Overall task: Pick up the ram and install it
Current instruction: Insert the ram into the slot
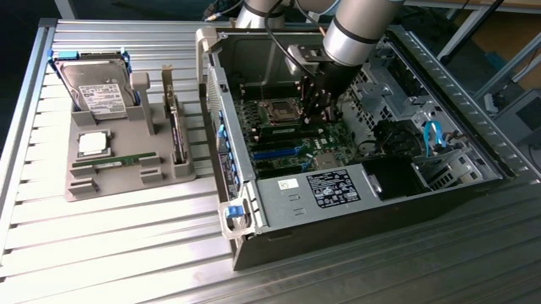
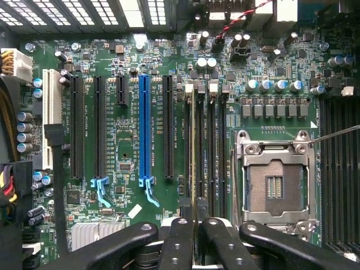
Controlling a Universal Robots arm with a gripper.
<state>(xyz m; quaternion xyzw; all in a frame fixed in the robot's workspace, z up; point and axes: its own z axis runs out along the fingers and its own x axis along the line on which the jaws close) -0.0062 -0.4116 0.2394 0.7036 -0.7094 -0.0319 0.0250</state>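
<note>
My gripper reaches down inside the open computer case, over the motherboard's memory slots. In the wrist view my gripper has its fingers close together on the ram. The ram shows edge-on as a thin stick lying along one slot, beside the empty processor socket. I cannot tell whether it is fully seated. Another green stick stands on its edge in the grey parts tray outside the case.
The tray also holds a hard drive, a square silver processor and an upright dark expansion card. Case walls, the drive cage and the power supply hem the arm in. A blue expansion slot lies beside the memory slots.
</note>
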